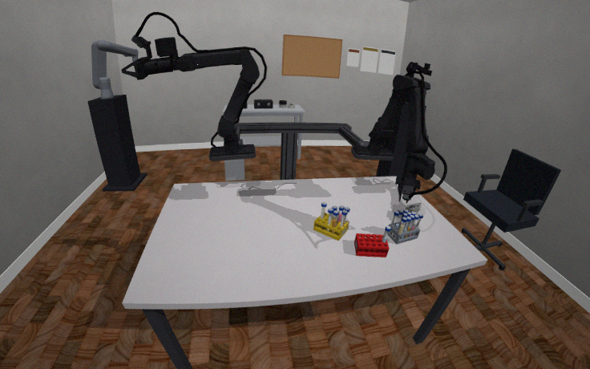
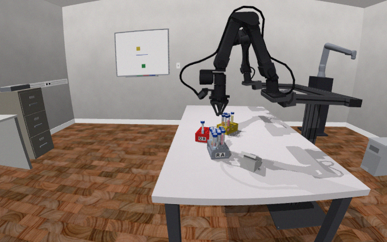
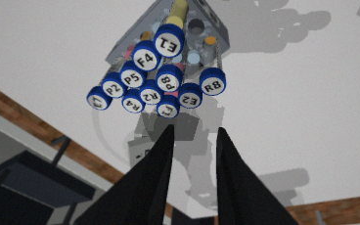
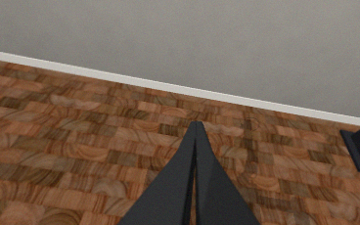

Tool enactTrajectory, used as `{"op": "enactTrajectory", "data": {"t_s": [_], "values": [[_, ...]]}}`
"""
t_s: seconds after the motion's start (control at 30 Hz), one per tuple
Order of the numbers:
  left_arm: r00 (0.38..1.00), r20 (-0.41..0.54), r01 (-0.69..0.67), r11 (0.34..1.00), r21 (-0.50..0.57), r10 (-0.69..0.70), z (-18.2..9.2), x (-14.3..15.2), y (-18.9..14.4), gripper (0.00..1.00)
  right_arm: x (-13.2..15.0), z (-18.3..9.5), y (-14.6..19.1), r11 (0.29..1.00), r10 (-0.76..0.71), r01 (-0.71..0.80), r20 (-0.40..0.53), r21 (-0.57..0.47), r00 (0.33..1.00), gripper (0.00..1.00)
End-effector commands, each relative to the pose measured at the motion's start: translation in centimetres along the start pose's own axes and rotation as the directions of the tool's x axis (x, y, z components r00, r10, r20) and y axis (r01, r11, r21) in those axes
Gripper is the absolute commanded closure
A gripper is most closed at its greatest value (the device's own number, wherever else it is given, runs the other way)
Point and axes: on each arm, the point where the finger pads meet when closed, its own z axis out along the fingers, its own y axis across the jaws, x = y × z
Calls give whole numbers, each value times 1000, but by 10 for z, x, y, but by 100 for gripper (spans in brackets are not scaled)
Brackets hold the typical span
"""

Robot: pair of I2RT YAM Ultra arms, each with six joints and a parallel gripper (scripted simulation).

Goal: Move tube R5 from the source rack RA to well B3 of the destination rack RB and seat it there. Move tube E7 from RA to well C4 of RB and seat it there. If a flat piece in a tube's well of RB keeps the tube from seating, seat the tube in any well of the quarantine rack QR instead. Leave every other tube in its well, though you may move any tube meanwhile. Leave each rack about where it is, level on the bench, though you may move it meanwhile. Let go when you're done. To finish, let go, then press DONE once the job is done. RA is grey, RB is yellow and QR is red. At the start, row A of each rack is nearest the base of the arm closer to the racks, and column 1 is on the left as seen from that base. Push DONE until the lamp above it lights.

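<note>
Eleven blue caps under my left wrist camera, and an empty, part-open pincer

I had the left gripper [image 1: 406, 197] [image 2: 219, 114] [image 3: 196, 132] pointing down above the table [image 1: 242, 257] [image 2: 261, 183] [image 3: 274, 122], its fingers a modest way apart with nothing between them. The right gripper [image 1: 123, 70] [image 4: 196, 127] was closed on nothing, held high and well away from the racks.

Through the left wrist camera I looked at the grey rack RA [image 1: 402, 235] [image 2: 220, 154] [image 3: 217, 29], crowded with capped tubes. The cap at the far left of the bunch seemed to read E7 [image 3: 98, 99], so I took that tube to be in RA. The nearer caps read R8 [image 3: 212, 82], E2 [image 3: 190, 96] and P8 [image 3: 168, 78]. I could not tell where R5 was; I read that label on none of the caps.

One tube [image 1: 385, 234] [image 2: 202, 127] stood in the red rack QR [image 1: 370, 247] [image 2: 202, 139], beside RA. Several more stood in the yellow rack RB [image 1: 329, 229] [image 2: 230, 129], one of them apart from the cluster. A small grey box [image 1: 414, 207] [image 2: 251, 161] [image 3: 139, 149] sat near RA.
</note>
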Motion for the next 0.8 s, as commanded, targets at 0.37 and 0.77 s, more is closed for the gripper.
{"op": "enactTrajectory", "data": {"t_s": [0.37,0.77], "values": [[999,18,-49,999,15,48,-1,18,56,70,-25,-12,-8,1000,8,-9,50,22,999,100],[999,19,-48,999,14,48,-1,41,103,70,-25,-12,-8,1000,8,-9,50,22,999,100]]}}
